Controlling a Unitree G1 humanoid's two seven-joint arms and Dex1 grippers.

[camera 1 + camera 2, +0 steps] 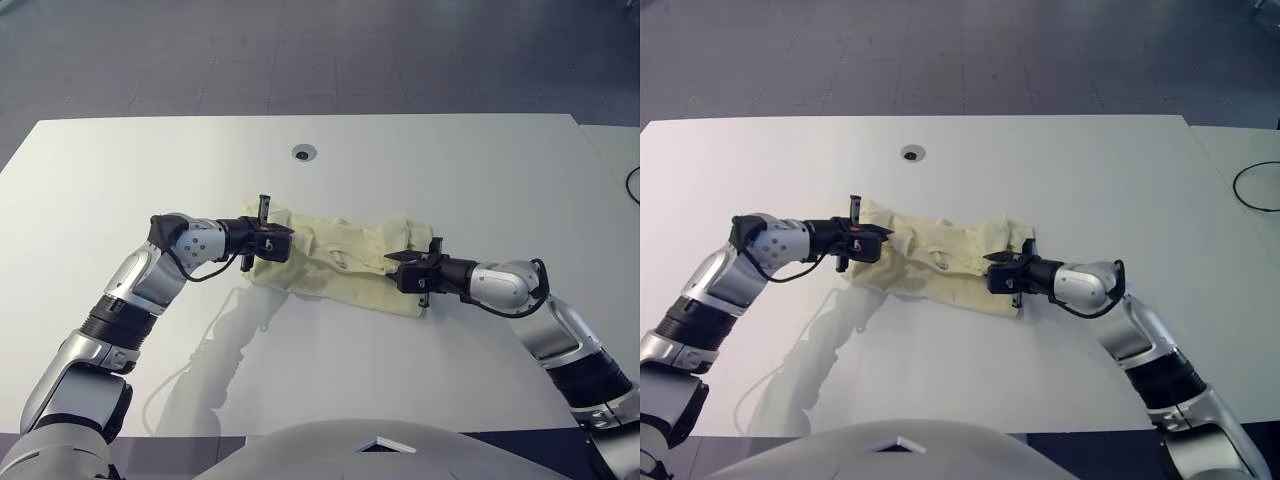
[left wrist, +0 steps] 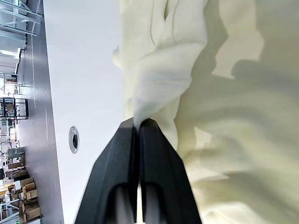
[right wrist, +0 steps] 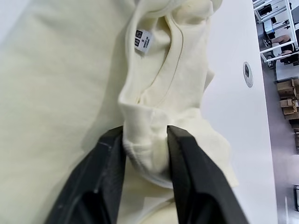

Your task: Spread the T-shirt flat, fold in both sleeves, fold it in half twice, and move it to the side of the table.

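A pale yellow T-shirt [image 1: 345,260] lies bunched and wrinkled in the middle of the white table [image 1: 480,170]. My left gripper [image 1: 282,240] is at the shirt's left end, shut on a pinch of fabric [image 2: 154,88]. At the shirt's right side my right gripper [image 1: 400,263] is shut on a thick fold of cloth [image 3: 145,140]; the collar with its label [image 3: 142,41] lies just beyond the fingers [image 3: 110,163]. The shirt [image 1: 940,258] stretches between the two grippers.
A round cable hole [image 1: 302,152] sits in the table behind the shirt. Bare tabletop surrounds the shirt on every side. A black cable [image 1: 1255,185] lies on the neighbouring table at the far right. Grey floor lies beyond the far edge.
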